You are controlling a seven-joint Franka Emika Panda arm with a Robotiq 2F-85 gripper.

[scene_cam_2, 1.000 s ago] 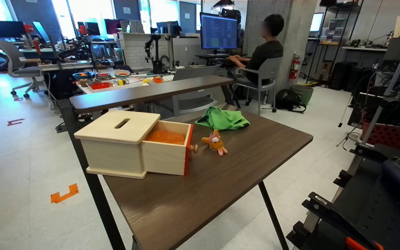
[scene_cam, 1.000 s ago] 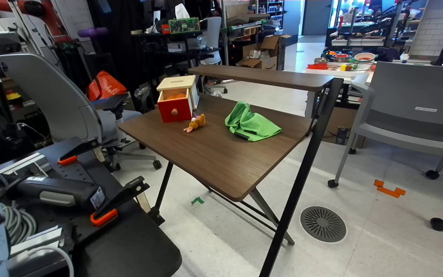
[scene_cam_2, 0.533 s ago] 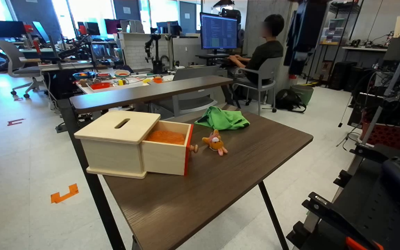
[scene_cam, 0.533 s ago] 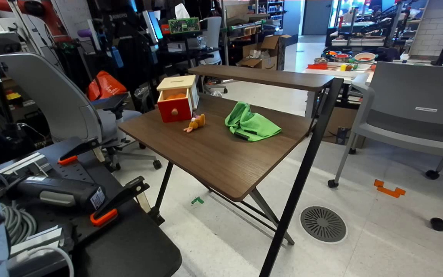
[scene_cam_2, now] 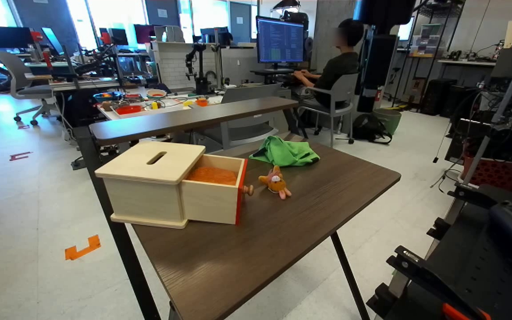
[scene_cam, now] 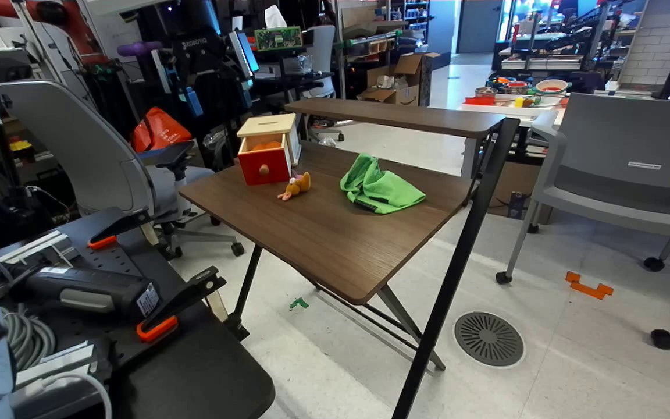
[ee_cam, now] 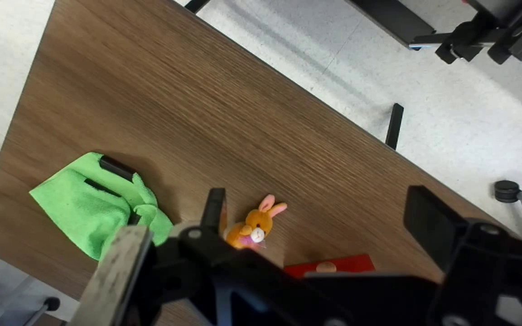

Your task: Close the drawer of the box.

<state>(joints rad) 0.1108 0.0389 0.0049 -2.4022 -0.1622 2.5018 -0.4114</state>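
Observation:
The pale wooden box (scene_cam: 267, 124) stands on the brown table; it also shows in an exterior view (scene_cam_2: 142, 200). Its drawer (scene_cam_2: 211, 201) is pulled well out, with a red front (scene_cam: 265, 165), a round wooden knob (scene_cam_2: 248, 190) and orange stuff (scene_cam_2: 212, 175) inside. In the wrist view only the drawer's red front (ee_cam: 351, 264) and knob (ee_cam: 326, 267) show; the gripper hides the rest of the box. My gripper (ee_cam: 317, 197) is open and empty, away from the drawer. It hangs behind the table in an exterior view (scene_cam: 220, 99) and at the upper right in an exterior view (scene_cam_2: 374, 82).
A small orange plush rabbit (ee_cam: 254, 226) lies on the table (scene_cam: 335, 244) beside the drawer front; it also shows in both exterior views (scene_cam: 296, 185) (scene_cam_2: 275, 182). A crumpled green cloth (scene_cam_2: 285, 152) lies farther along. A raised shelf (scene_cam: 393, 113) runs along one table edge.
My gripper has come into both exterior views and moved down and sideways, toward the table. The box, drawer, rabbit and cloth have not moved.

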